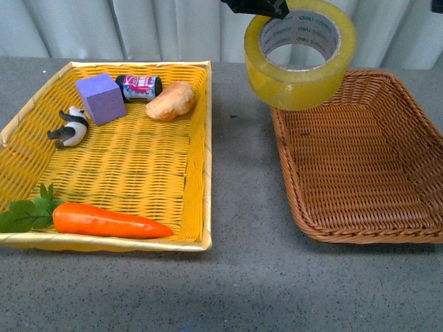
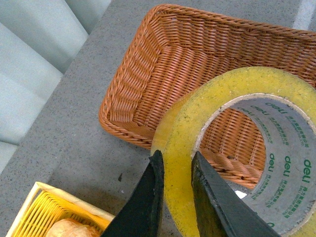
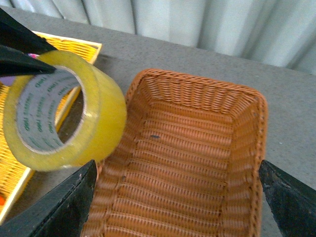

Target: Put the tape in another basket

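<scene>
Clutter is filling the bright yellow woven basket (image 1: 131, 166) at the left. A smooth orange carrot (image 1: 104, 221) with green leaves is lying along its near edge. A small black-and-white panda figure (image 1: 69, 126), a matte purple cube (image 1: 101, 98), a little printed can (image 1: 140, 87) on its side and a tan bread-like lump (image 1: 170, 101) are sitting toward the far side. A strip of speckled grey table (image 1: 242, 277) is separating this basket from its neighbour.

Above that strip's far end, the left pincer (image 2: 175, 177) is carrying the tape (image 1: 297, 86) clear of everything. Its black fingers are closing on the wall of the roll, one outside the glossy yellowish band and one inside the white printed core. The grip appears chosen to let the ring hang tilted with its hole showing. The roll is hovering over the far left corner of the brown wicker basket (image 1: 374, 173), partly above the rim and touching nothing. By this judgement the carry is well along, with release not yet made. A slight shift to the right would put the roll fully over the floor of the basket.

That rectangular basket, tightly woven with low sloping sides and rounded corners, is sitting with nothing inside it. The round, slick tape may roll on landing, though the sloped walls should contain it.

At the right, the right pincer (image 3: 175, 202) is moving with its fingers spread wide over the brown basket, gripping nothing.
</scene>
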Available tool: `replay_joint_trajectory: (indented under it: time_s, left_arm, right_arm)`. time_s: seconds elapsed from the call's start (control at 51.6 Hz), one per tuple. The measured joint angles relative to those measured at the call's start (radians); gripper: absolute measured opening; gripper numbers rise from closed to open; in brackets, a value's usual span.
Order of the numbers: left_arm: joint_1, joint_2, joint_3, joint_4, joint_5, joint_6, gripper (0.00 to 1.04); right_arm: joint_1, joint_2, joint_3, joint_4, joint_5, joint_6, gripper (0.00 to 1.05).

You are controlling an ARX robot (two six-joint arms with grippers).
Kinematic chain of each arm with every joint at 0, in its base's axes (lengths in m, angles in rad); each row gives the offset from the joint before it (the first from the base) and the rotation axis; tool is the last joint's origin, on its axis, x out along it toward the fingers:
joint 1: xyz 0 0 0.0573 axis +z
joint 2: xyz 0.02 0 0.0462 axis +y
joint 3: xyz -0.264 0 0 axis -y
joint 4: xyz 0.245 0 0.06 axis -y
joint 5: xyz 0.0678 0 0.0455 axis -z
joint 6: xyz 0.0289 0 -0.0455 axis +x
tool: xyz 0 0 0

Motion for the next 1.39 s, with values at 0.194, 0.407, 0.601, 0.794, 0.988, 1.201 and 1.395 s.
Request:
replay_joint_trajectory:
  time_s: [0.194,0.407,0.601,0.794,0.988,1.201,1.395]
  left_arm:
    - [-0.002,0.0,0.0,0.0,0.0,0.0,0.13]
    - [0.0,0.0,0.0,0.0,0.0,0.0,0.13]
    - [0.0,0.0,0.0,0.0,0.0,0.0,0.13]
    - [0.0,0.0,0.0,0.0,0.0,0.0,0.13]
    - [0.0,0.0,0.0,0.0,0.0,0.001,0.13]
    - [-0.002,0.0,0.0,0.0,0.0,0.001,0.13]
    - [-0.004,0.0,0.005,0.0,0.01,-0.008,0.13]
  right_arm:
    - [0.071,0.128,0.158,-0.107,0.014,0.04,0.96]
    - [0.116,0.256,0.266,-0.186,0.066,0.032,0.96]
    - [0.129,0.323,0.33,-0.202,0.079,0.029,0.96]
    - [0.141,0.372,0.376,-0.21,0.089,0.033,0.96]
    - [0.154,0.384,0.383,-0.214,0.097,0.036,0.75]
    - [0.173,0.385,0.394,-0.227,0.097,0.052,0.36]
    - [0.18,0.397,0.396,-0.237,0.113,0.076,0.15]
